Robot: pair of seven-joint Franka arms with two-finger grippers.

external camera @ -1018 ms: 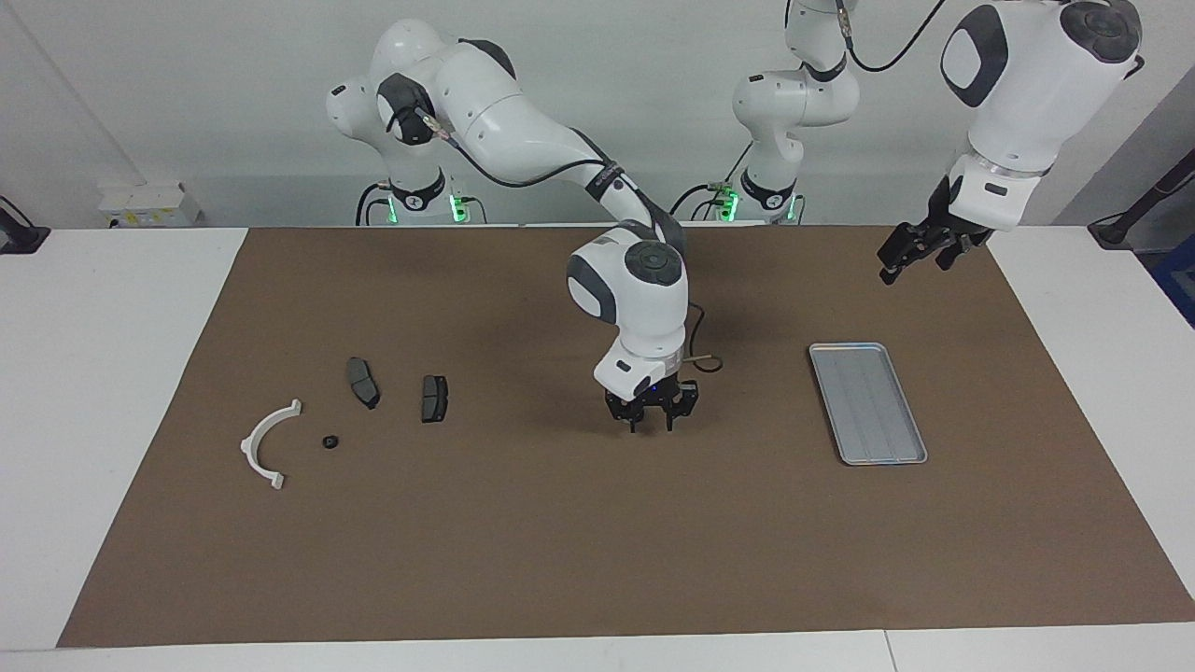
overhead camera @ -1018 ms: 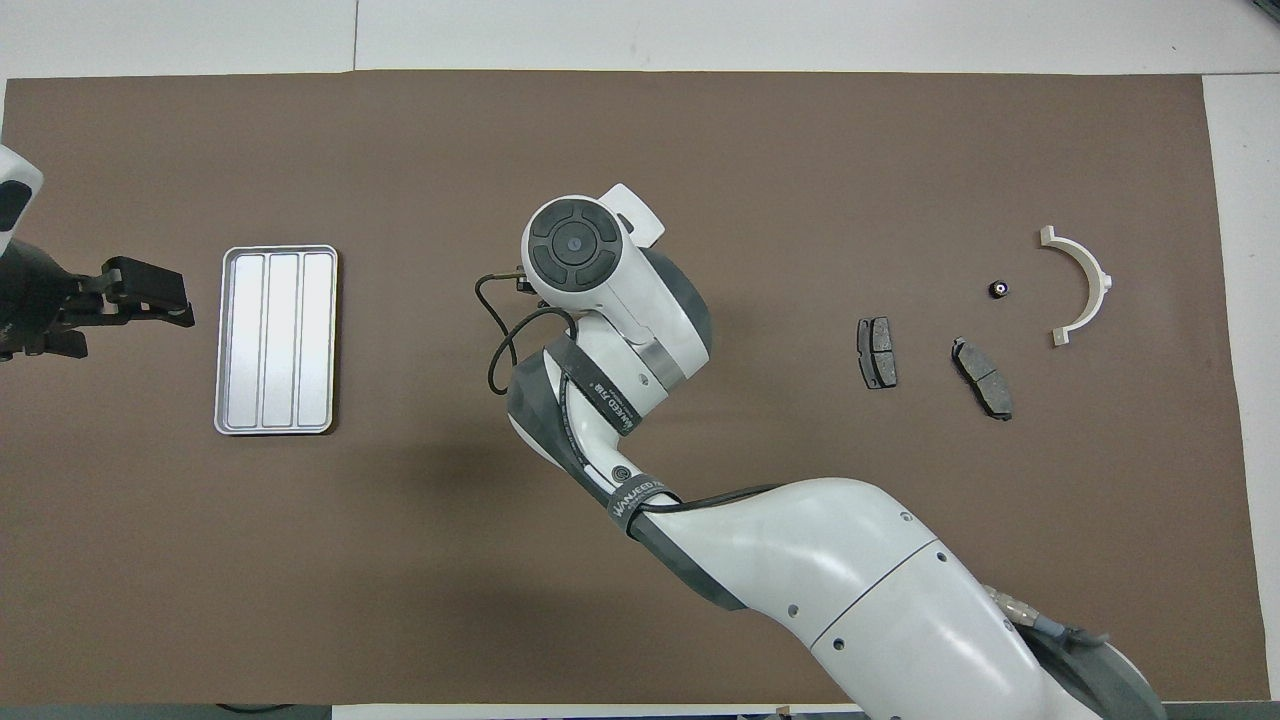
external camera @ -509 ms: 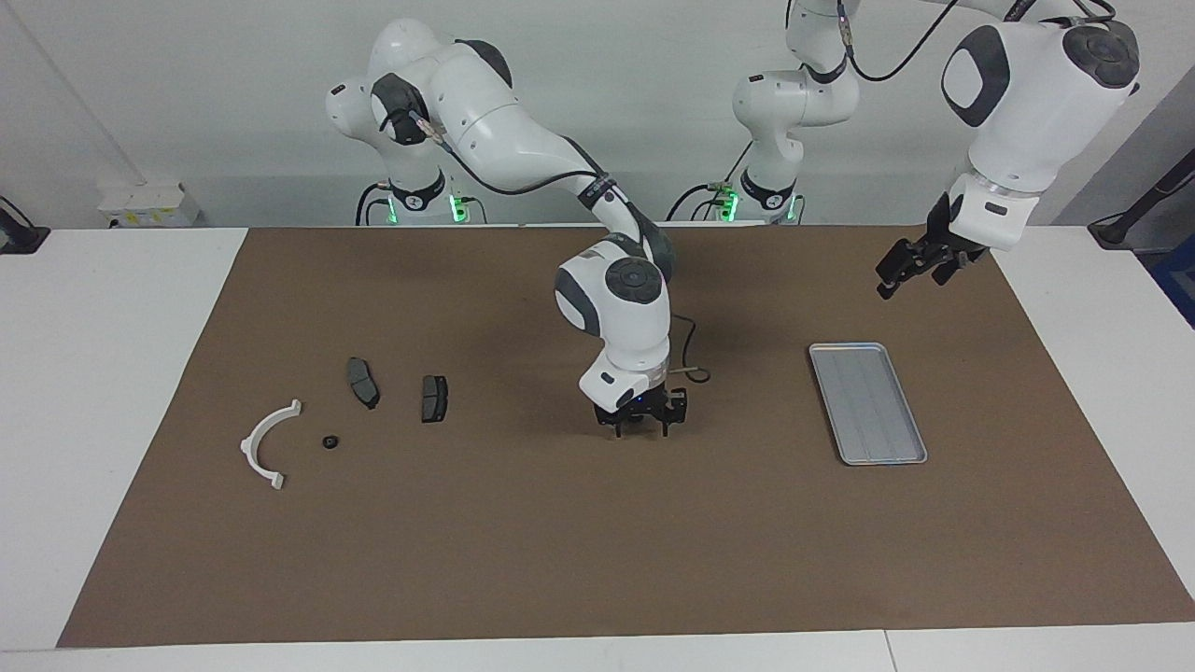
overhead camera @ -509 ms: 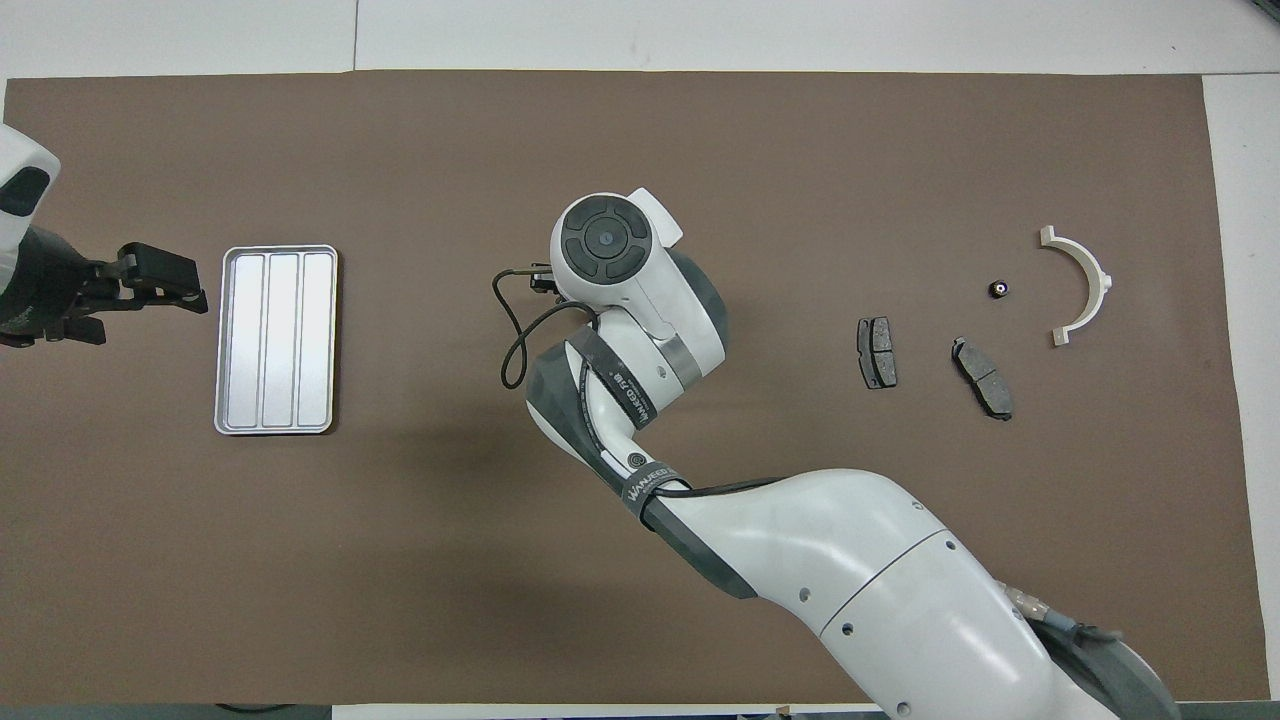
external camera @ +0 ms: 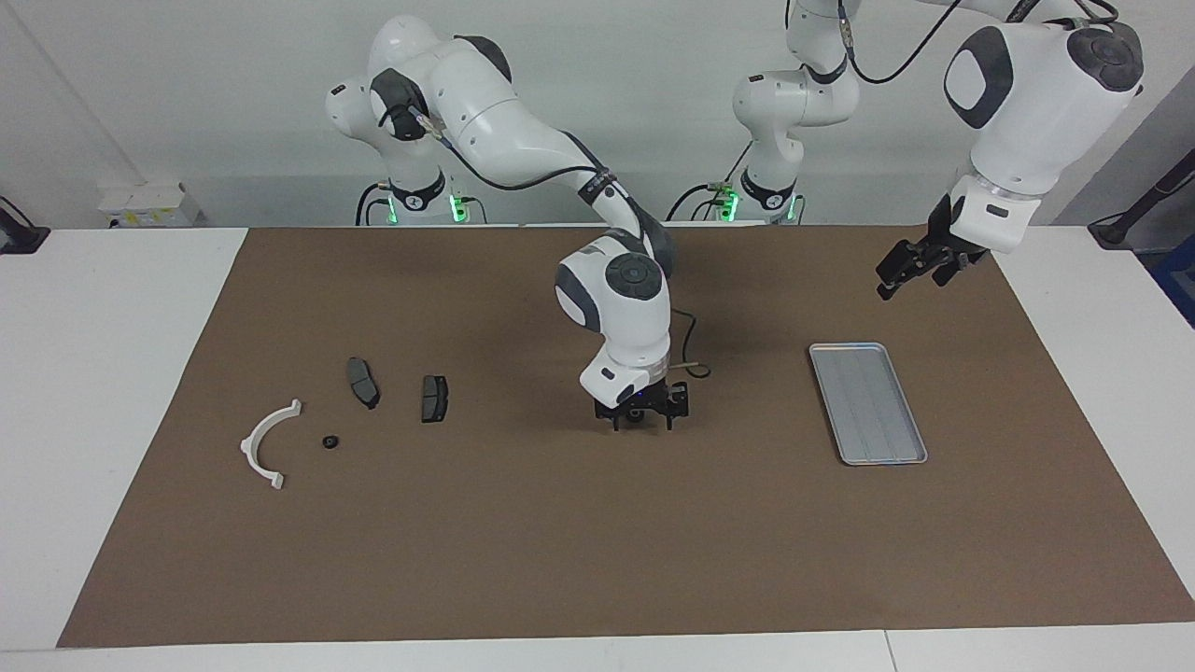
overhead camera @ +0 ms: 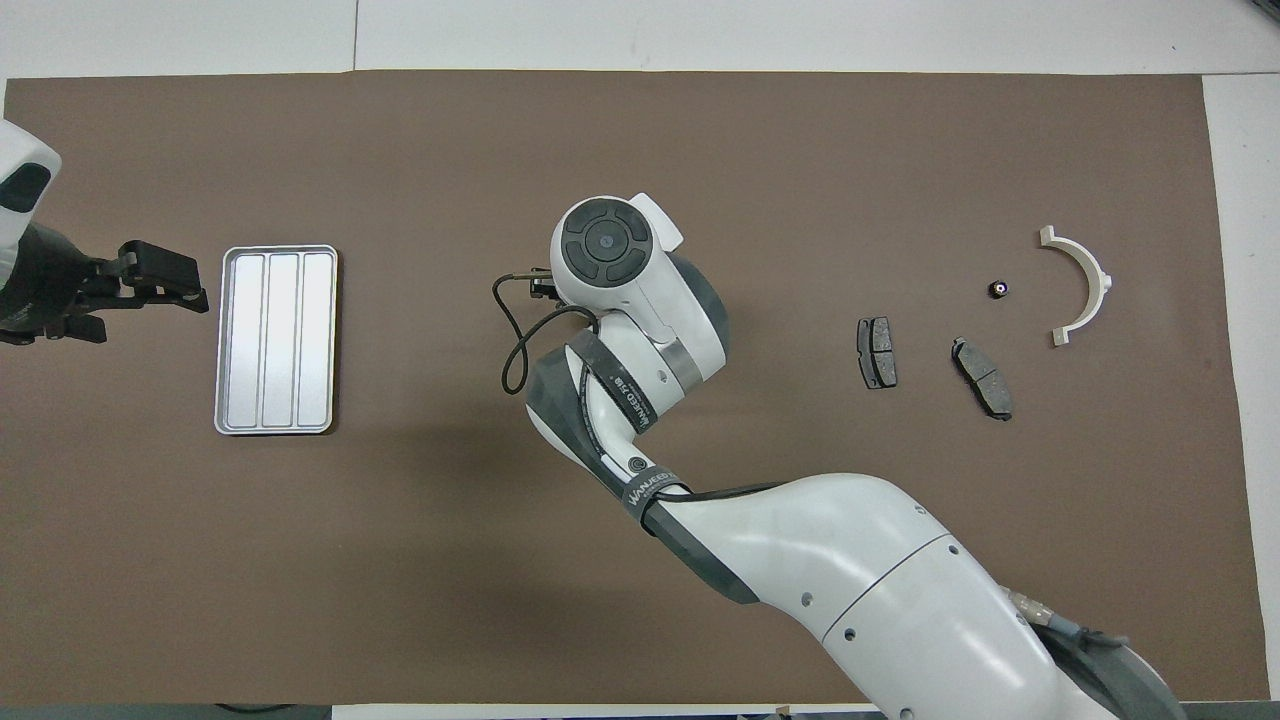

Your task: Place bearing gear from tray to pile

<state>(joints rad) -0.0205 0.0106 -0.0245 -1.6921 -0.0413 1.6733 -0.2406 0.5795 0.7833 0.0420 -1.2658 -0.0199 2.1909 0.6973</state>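
Observation:
The silver tray lies toward the left arm's end of the mat with nothing in it. The pile sits toward the right arm's end: a white curved bracket and two dark pads. A small dark round part, which looks like the bearing gear, rests on the mat beside the bracket. My right gripper hangs low over mid-mat between tray and pile, open, nothing seen in it. Its wrist hides it from overhead. My left gripper waits raised beside the tray, open.
A brown mat covers most of the white table. The right arm's forearm stretches across the mat from the robots' end. A cable loop hangs off its wrist.
The right gripper slid a little toward the pile and sank closer to the mat while its fingers spread apart. The left gripper drifted slightly toward the tray.

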